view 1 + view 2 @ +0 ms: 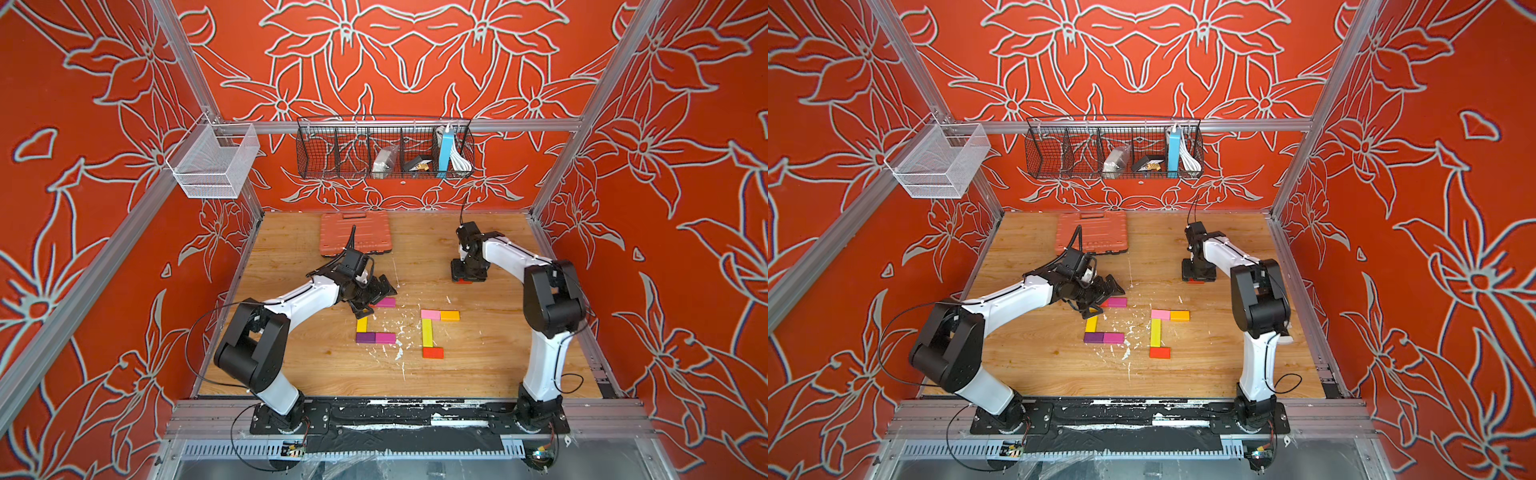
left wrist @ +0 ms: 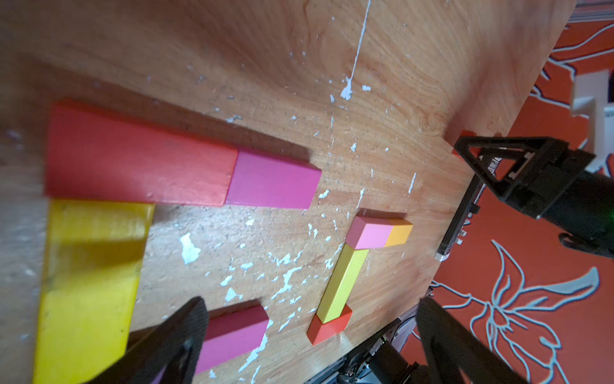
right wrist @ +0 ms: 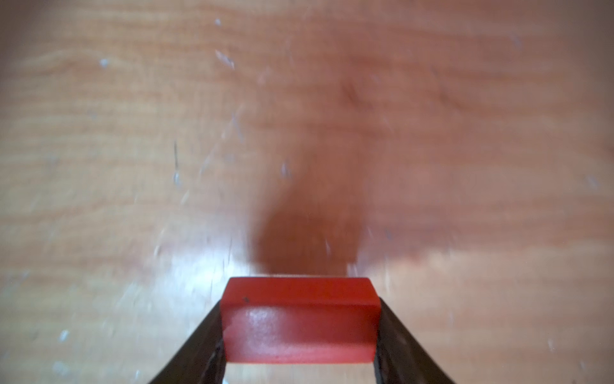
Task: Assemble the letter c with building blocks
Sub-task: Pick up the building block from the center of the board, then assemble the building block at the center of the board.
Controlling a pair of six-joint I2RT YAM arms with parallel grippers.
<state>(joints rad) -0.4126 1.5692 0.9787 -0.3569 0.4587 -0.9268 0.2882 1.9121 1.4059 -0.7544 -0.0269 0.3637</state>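
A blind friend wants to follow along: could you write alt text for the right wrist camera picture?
A red block is clamped between the two black fingers of the right gripper. Beyond it lies a blurred wooden table flecked with white, with a dark shadow just past the block.

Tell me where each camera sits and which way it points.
Top views: high overhead, looking down and forward over the table; left arm and right arm show whole.
Left wrist: low over the table, facing the right arm; its own fingers show.
Right wrist: near the table, looking along its fingers, shut on a red block.
Shared: top and left wrist both show the pale pink block.
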